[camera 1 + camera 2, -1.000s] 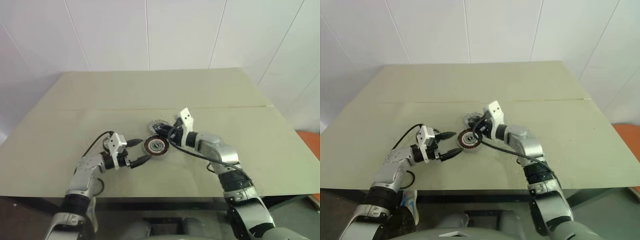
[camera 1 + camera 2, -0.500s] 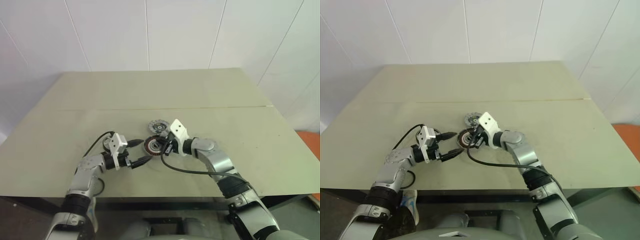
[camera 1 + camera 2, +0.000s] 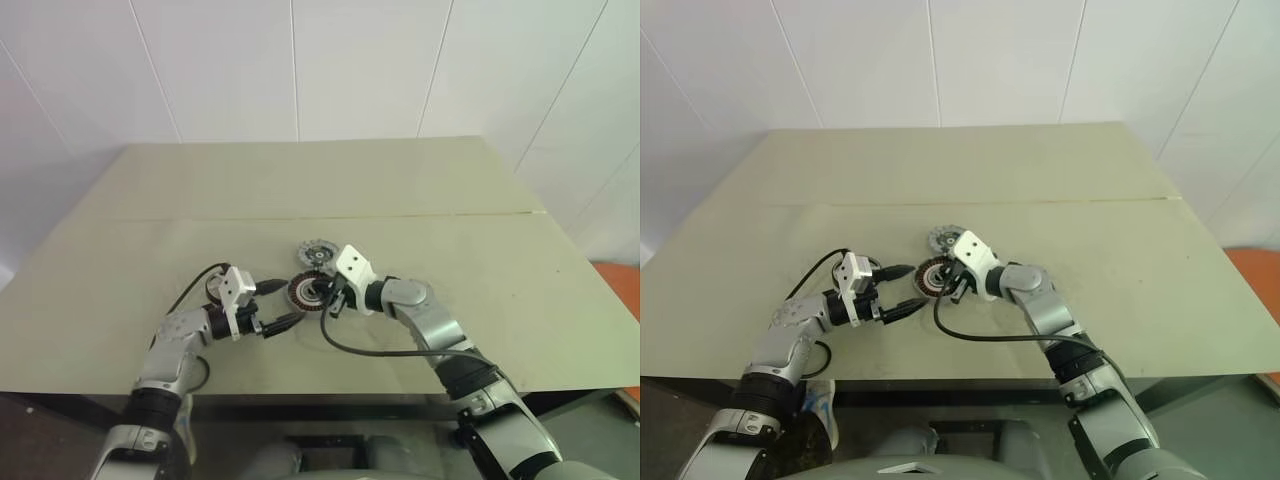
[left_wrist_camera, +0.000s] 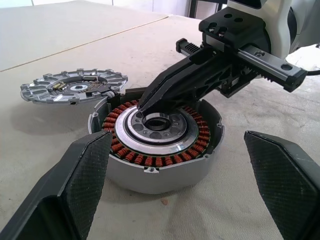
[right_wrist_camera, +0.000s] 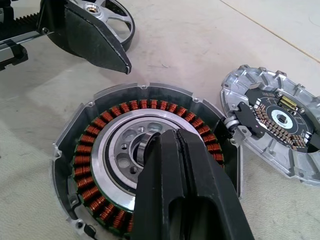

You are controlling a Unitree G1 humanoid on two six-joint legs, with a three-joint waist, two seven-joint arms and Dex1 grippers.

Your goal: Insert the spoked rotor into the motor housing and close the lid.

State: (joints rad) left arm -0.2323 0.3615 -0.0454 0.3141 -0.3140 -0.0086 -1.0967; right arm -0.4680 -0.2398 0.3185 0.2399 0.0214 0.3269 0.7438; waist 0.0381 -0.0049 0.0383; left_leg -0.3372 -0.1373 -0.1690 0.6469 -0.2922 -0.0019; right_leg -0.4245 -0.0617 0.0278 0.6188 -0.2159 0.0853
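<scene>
The motor housing (image 3: 306, 291) lies open on the table, its copper windings ringing a pale centre (image 4: 159, 127). My right gripper (image 5: 156, 141) is shut, with nothing between its fingers, and its tips rest at the bore in the housing's centre. My left gripper (image 3: 286, 301) stands open, level with the table, one finger (image 4: 82, 167) on each side of the housing's near wall, not touching it. The lid (image 5: 274, 126) lies just behind the housing with its circuit-board side up, its edge against the housing's rim. The spoked rotor (image 5: 116, 15) lies flat behind my left gripper.
A black cable (image 3: 362, 347) loops from my right wrist over the table (image 3: 500, 300) in front of the housing. A seam (image 3: 180, 217) crosses the tabletop further back. White walls stand beyond the far edge.
My right gripper has swung from above the lid down onto the housing's centre and rolled, closing fully on the way. The left gripper, housing, lid and rotor have not moved.
</scene>
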